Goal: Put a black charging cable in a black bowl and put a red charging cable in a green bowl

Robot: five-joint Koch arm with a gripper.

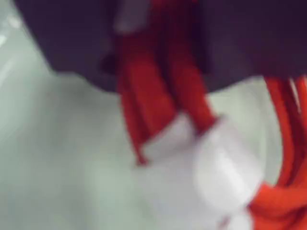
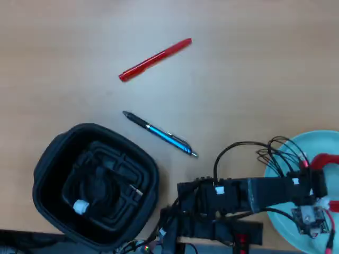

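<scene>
**One cable left to release, over the green dish**

One cable was already home: at the left of the overhead view the black charging cable [image 2: 98, 188] lay coiled in the bottom of the black bowl [image 2: 50, 159], its white tie showing. To the right of it, on the bare table [image 2: 63, 42], a red pen [image 2: 154, 59] and a blue pen [image 2: 161, 135] lay well apart from both bowls and played no part.

At the far right the arm reached over the green bowl [image 2: 280, 225], and a red loop showed there at the picture's edge. In the wrist view the gripper [image 1: 158, 72] pinched strands of the red charging cable [image 1: 144, 110] between its dark jaws, and the coil with its white tie [image 1: 211, 167] hung over the pale inside of the dish. Whether the coil touched the bottom, I could not tell; the picture was blurred.

In my judgement the step was the release. To do it well, the arm should lower until the coil rests inside the rim, open fully, then rise straight up so no strand catches on a jaw.
</scene>
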